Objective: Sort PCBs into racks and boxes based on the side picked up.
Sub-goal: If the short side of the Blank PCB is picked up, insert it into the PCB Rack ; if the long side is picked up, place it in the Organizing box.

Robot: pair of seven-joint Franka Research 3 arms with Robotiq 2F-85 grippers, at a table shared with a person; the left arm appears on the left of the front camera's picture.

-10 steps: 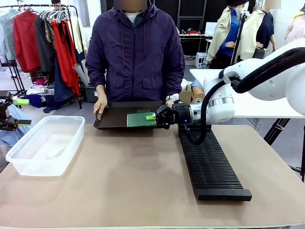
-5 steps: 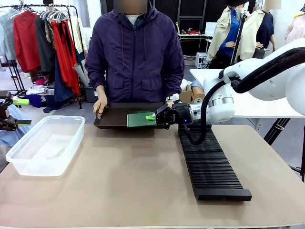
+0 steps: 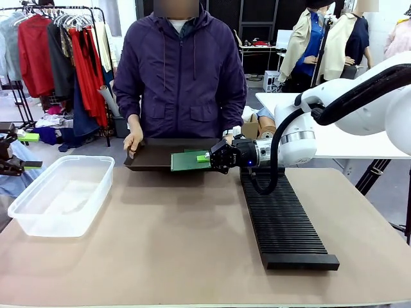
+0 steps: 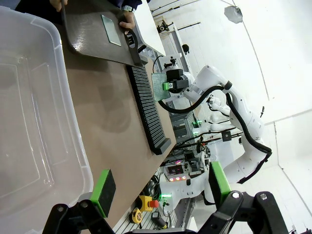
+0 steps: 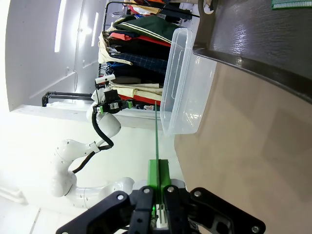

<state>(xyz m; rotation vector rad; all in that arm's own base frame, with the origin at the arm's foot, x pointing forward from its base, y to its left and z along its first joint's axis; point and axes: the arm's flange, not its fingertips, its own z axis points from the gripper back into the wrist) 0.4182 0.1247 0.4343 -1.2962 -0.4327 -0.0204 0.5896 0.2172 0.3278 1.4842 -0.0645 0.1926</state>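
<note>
Hanging garments (image 3: 35,54) fill the far left; a white table (image 3: 343,144) stands far right.

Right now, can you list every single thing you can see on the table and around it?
PCBs: two, green; one in the right gripper, one lying on the tray.
tray: one, dark brown, far side of the table.
rack: one, black, table's right half.
box: one, clear, table's left side.
table: one, tan.
person's hands: two, on the tray's ends.
left gripper: one, black with green pads, open, near the box.
right gripper: one, black with green pads, shut on a PCB.
</note>
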